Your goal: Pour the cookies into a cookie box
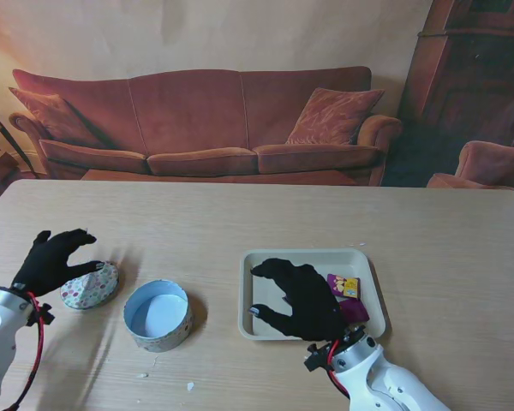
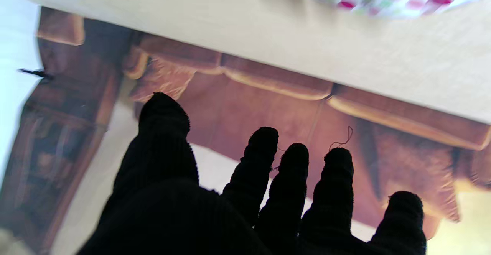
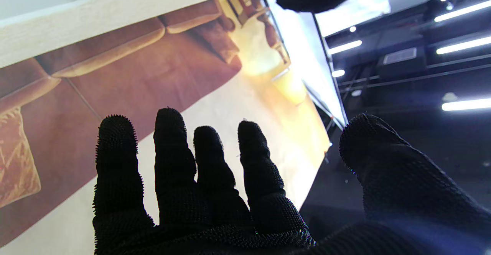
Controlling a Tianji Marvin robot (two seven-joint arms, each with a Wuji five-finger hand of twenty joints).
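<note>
The right hand, fingers spread and holding nothing, hangs over the tray, with the cookies just to its right, and is the nearer of the 2 hands.

Cookie box sits left of the tray; its lid lies farther left; cookie packets rest in the tray's right part.

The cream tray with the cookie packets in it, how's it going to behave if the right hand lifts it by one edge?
The tray looks thin, shallow and moulded, so probably light and fairly stiff. Its low rim suggests the loose packets would slide toward whichever side dips. The right hand hovers open over it, so a one-edge lift may tilt it.
</note>
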